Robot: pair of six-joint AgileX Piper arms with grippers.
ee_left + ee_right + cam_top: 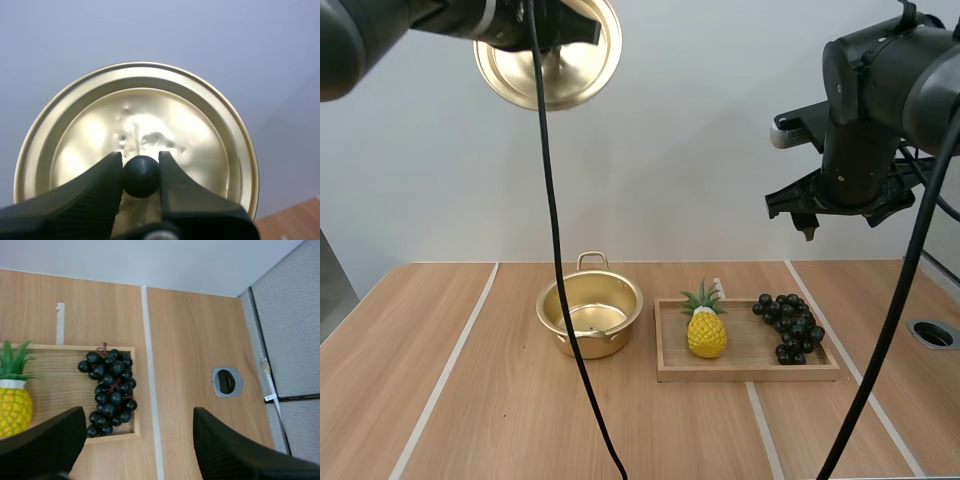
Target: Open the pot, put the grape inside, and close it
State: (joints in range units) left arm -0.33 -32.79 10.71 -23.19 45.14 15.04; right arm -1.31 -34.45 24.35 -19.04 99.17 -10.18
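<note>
The gold pot (590,315) stands open on the table, left of the wooden tray (747,372). Its gold lid (548,62) is held high above the table, tilted on edge, by my left gripper (141,176), which is shut on the lid's black knob (141,176). A bunch of dark grapes (788,325) (109,390) lies at the right end of the tray. My right gripper (140,440) hangs open high above the tray's right end, its fingers wide apart, with the grapes below them.
A yellow toy pineapple (706,328) (12,395) lies in the tray left of the grapes. A round metal grommet hole (932,334) (226,382) sits in the table to the right. Pale strips run across the tabletop.
</note>
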